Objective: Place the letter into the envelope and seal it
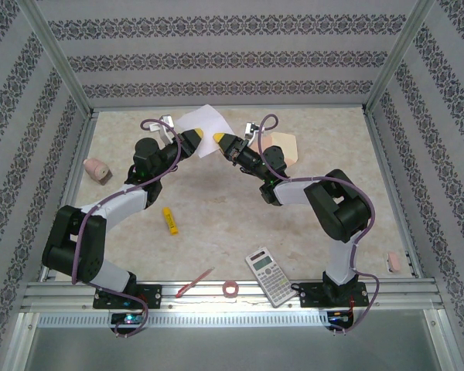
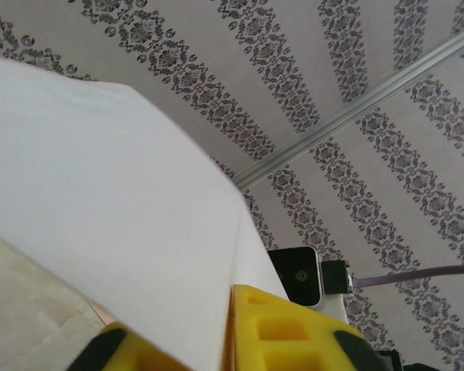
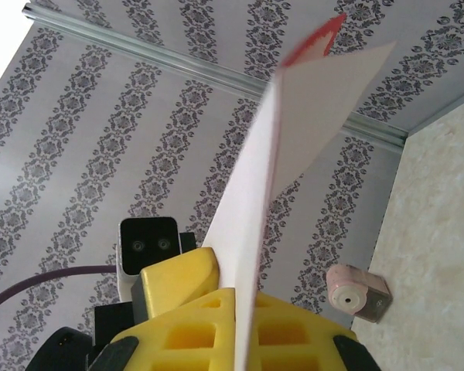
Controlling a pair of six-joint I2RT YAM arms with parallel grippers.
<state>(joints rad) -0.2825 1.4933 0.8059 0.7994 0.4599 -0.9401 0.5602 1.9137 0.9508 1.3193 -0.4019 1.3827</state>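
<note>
Overhead: the left fingers (image 1: 192, 137) and right fingers (image 1: 219, 140) meet at the raised letter (image 1: 205, 122). The envelope (image 1: 284, 147) lies on the desk (image 1: 216, 232) just beyond the right fingers.

Left wrist: the letter (image 2: 100, 193) passes between the fingers; I cannot tell whether they clench it.

Right wrist: the fingers are clenched on the letter's (image 3: 294, 131) edge. Hold firm and avoid creasing.

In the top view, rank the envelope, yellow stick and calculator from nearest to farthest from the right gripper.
From the right gripper:
1. envelope, just to its right, far side.
2. yellow stick, mid-table, left of centre.
3. calculator, near edge by the right base.
</note>
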